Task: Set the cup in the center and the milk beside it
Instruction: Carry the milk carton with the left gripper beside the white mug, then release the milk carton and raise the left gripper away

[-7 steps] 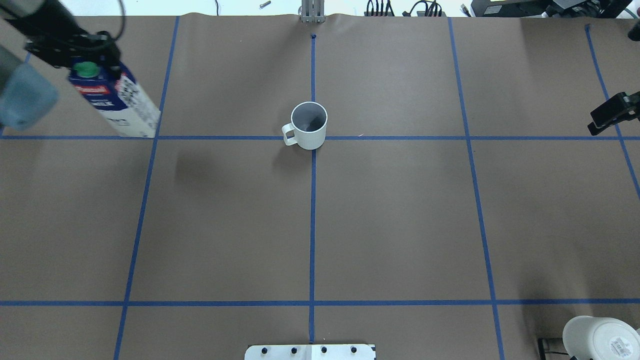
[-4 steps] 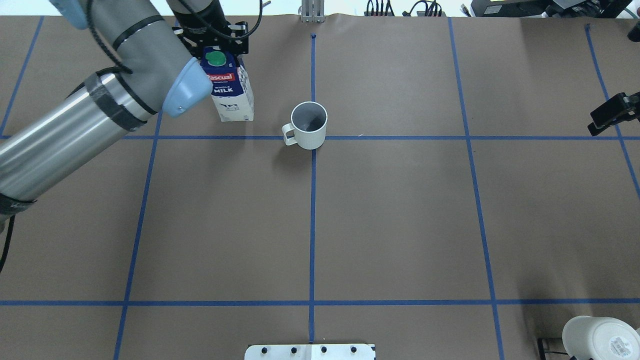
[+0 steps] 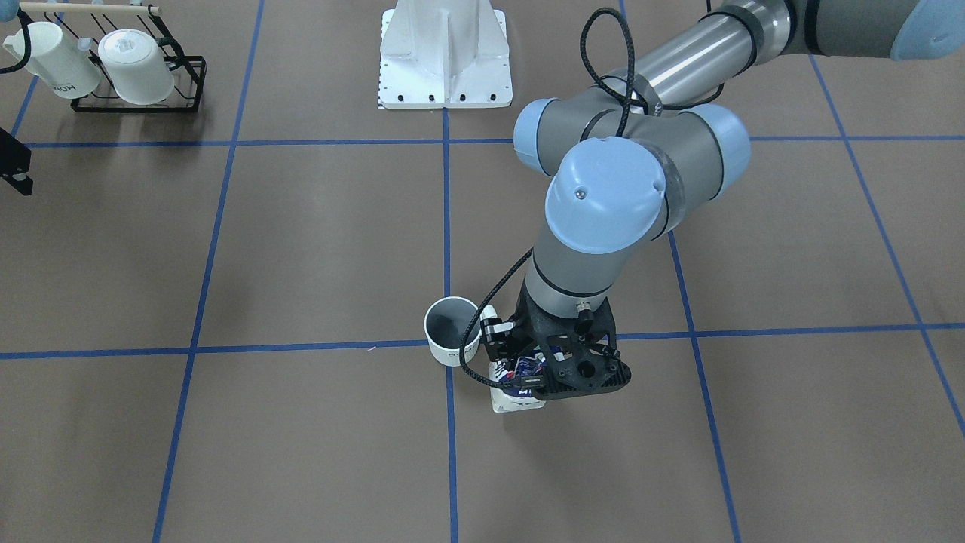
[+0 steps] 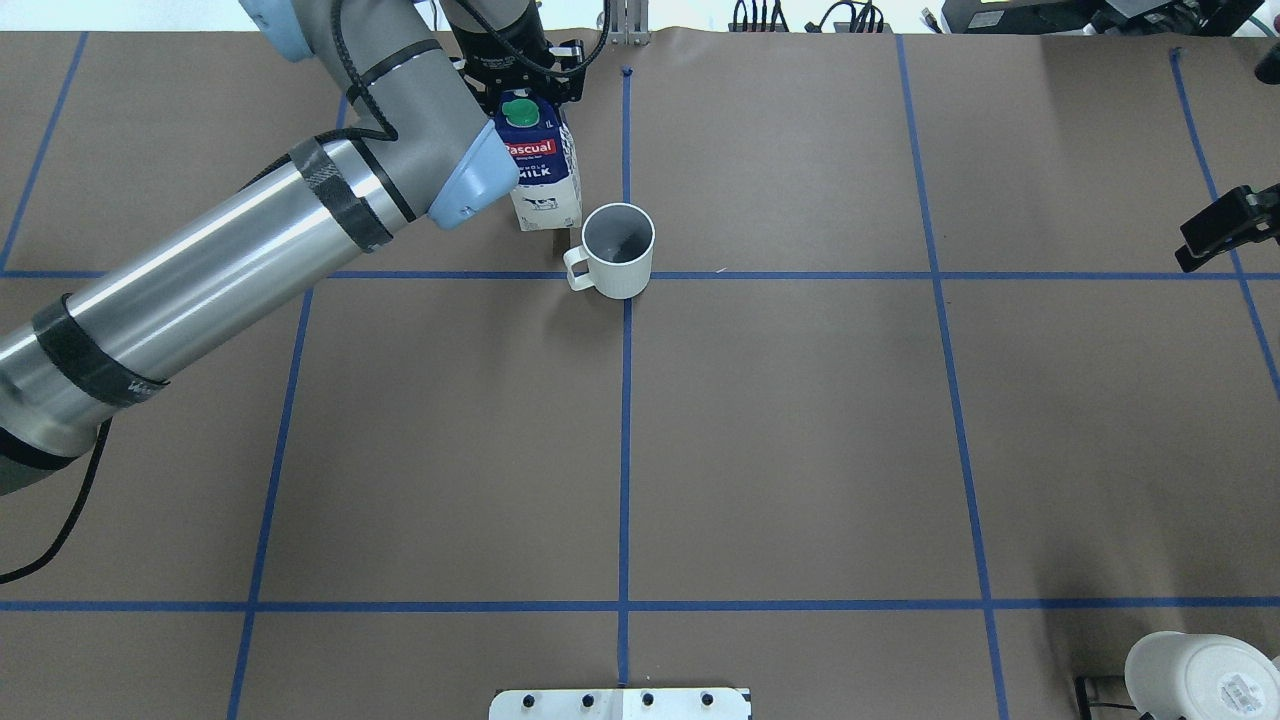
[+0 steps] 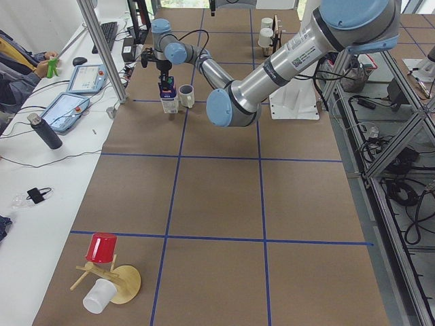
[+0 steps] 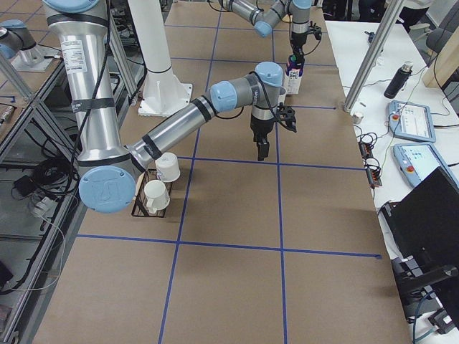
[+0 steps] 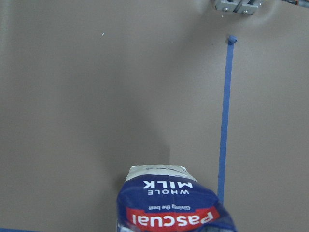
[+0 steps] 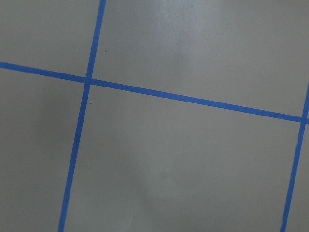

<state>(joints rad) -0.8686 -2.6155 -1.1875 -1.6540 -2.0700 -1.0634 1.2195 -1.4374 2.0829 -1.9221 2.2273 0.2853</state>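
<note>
The cup, a white mug with a dark inside, stands upright on the central crossing of the blue tape lines, handle toward my left; it also shows in the front view. My left gripper is shut on the top of the milk, a navy and white carton with a green cap. The carton hangs upright close beside the cup's left side, with a small gap; its base shows in the front view. My right gripper hovers empty at the table's right edge; I cannot tell how its jaws stand.
A black wire rack with two white mugs stands near my right side; one mug shows overhead. The white base plate sits at the near edge. A red cup on a wooden stand is at the table's left end.
My left arm has carried the milk from the far left of the table rightward to just beside the cup. The cup and the right arm have not moved.
</note>
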